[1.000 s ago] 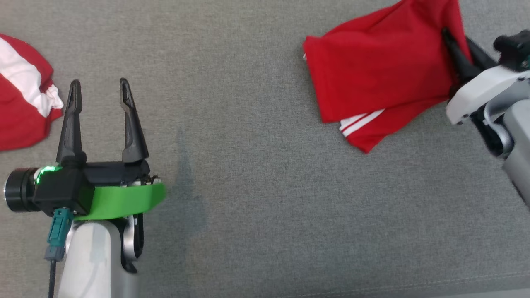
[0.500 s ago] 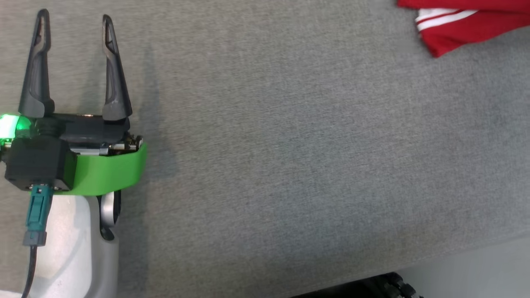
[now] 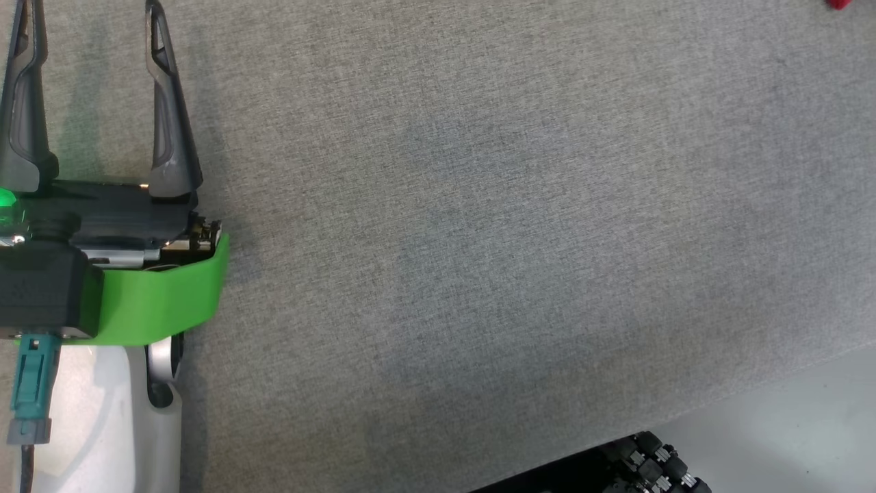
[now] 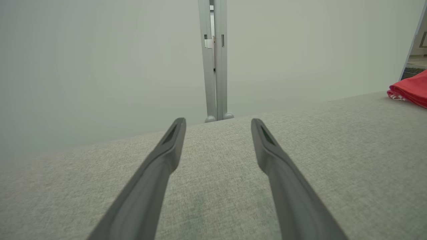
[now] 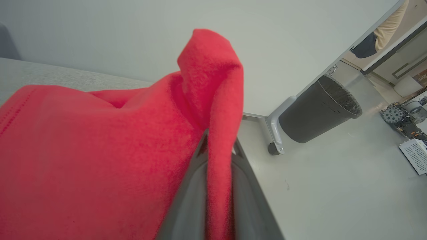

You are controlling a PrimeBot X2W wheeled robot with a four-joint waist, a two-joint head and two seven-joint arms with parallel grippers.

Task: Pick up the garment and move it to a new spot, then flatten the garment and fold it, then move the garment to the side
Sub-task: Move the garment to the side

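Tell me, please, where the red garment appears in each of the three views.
Head view: a sliver of the red garment at the top right corner.
Left wrist view: the red garment at the right edge, lying on the grey cloth surface.
Right wrist view: the red garment across the left and centre, a fold pinched in the right gripper.
Shared landmark: the grey cloth surface under it.
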